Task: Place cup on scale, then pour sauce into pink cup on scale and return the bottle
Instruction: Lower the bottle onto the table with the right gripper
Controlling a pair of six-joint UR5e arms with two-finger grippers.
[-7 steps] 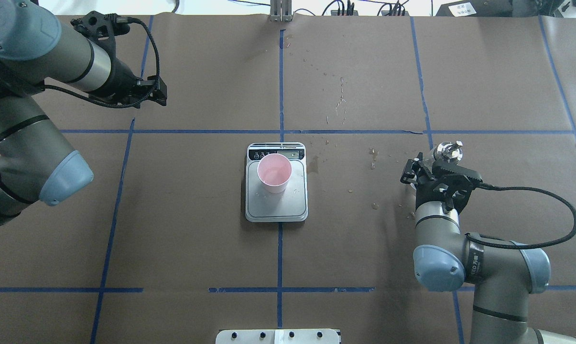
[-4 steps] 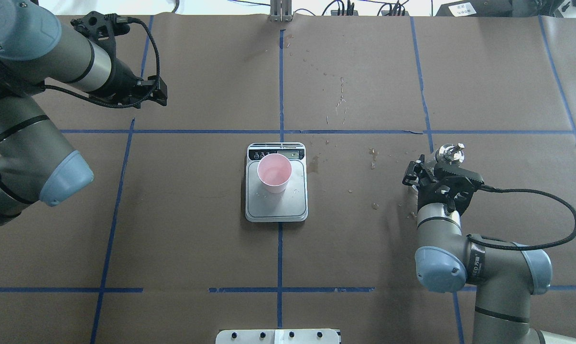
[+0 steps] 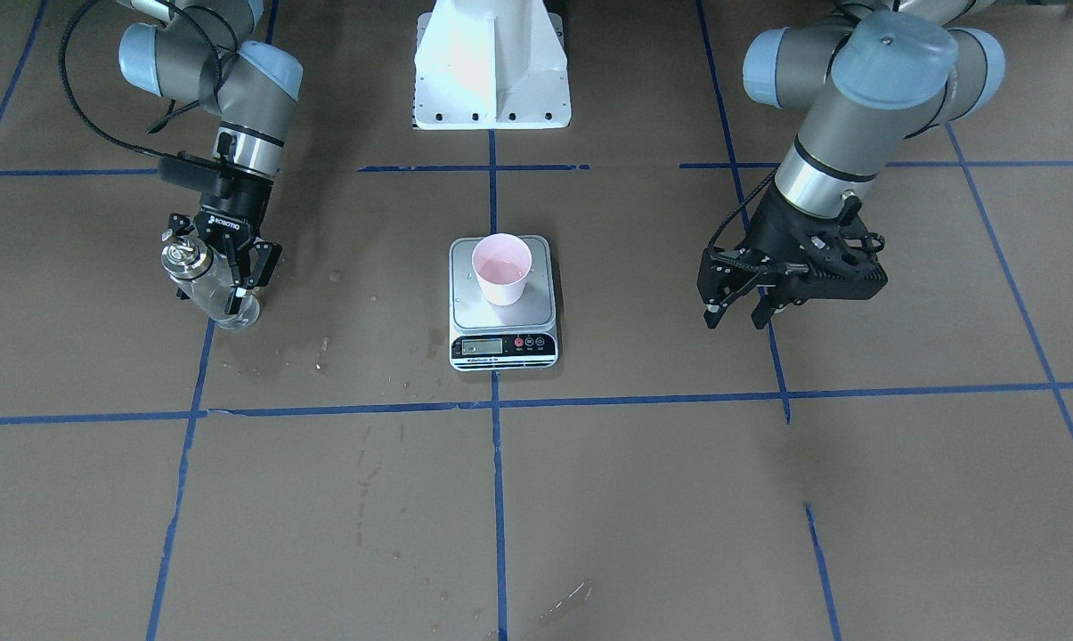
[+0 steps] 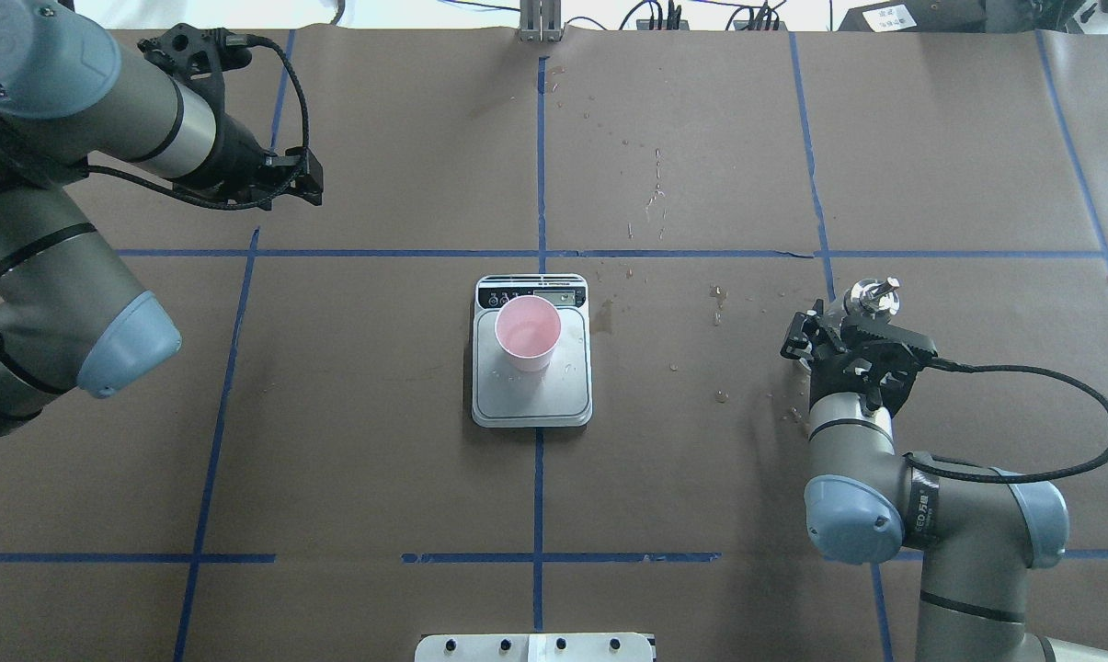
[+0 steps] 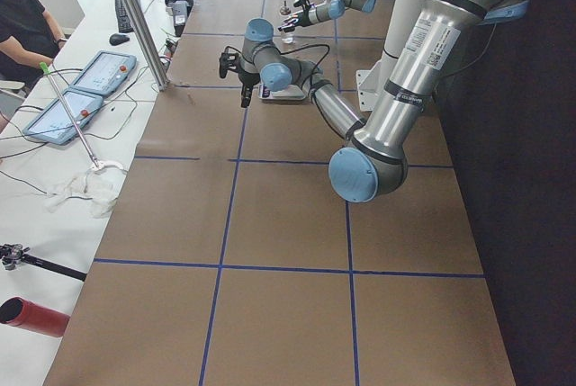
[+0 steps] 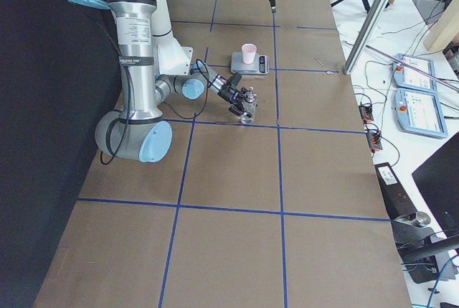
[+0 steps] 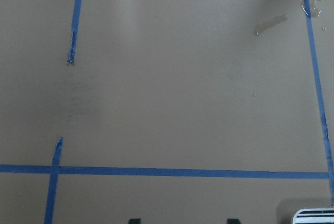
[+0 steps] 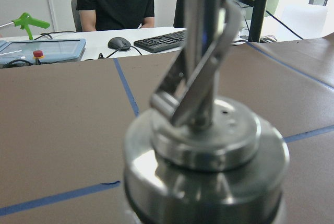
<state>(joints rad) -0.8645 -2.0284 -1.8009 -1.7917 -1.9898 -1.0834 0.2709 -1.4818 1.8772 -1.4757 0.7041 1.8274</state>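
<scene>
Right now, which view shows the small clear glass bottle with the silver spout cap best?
Exterior front-facing: the clear glass bottle shows full-length, tilted, in the right tool. Overhead gives only its silver cap above the tool; right wrist a blurred close-up of the cap; side views show it tiny.

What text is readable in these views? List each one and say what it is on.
"ROBOTIQ", small: on the body of the right gripper.
"EED", then characters I cannot read: on a band round the right arm.
On the scale: display and button labels too small to read.
</scene>
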